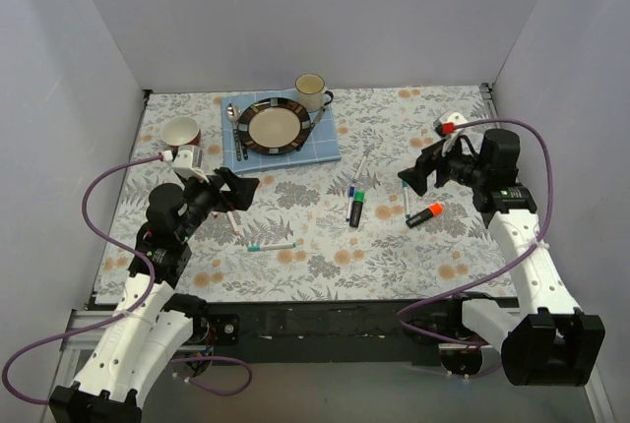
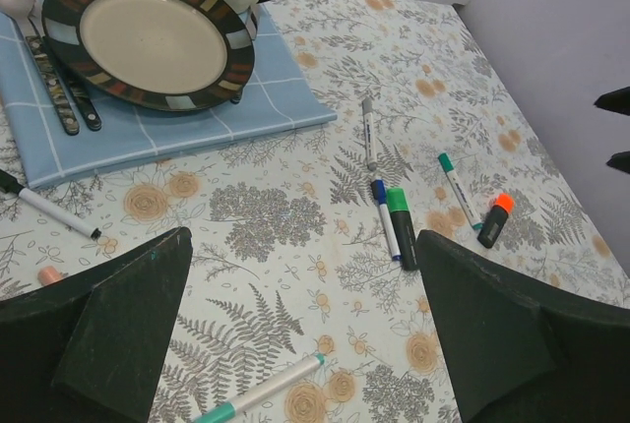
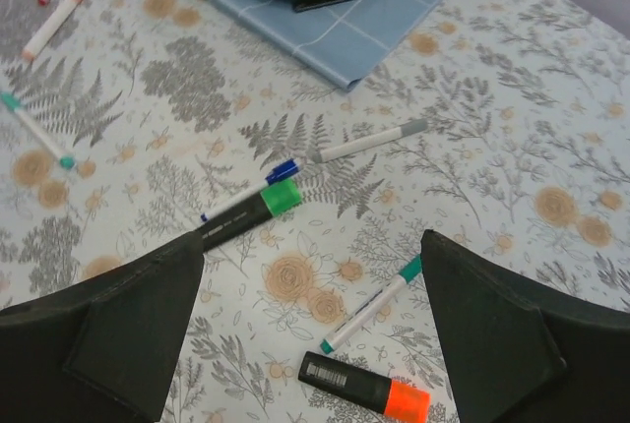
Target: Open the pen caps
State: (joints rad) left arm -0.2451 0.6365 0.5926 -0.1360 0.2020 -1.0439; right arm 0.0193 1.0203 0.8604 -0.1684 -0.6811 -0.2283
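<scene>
Green-capped black marker and orange-capped marker lie flat mid-bench, caps on, slim white pens scattered nearby. Left gripper and right gripper hover either side, jaws wide apart.

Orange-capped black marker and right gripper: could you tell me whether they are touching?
Apart. The right wrist view shows the orange-capped black marker well below the fingers of the open right gripper, clear of both.

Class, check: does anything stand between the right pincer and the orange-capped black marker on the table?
Nothing visible does. The right pincer hangs open well above the orange-capped black marker, with a clear line down to it. A teal-capped pen lies just beside the marker, not across it.
</scene>
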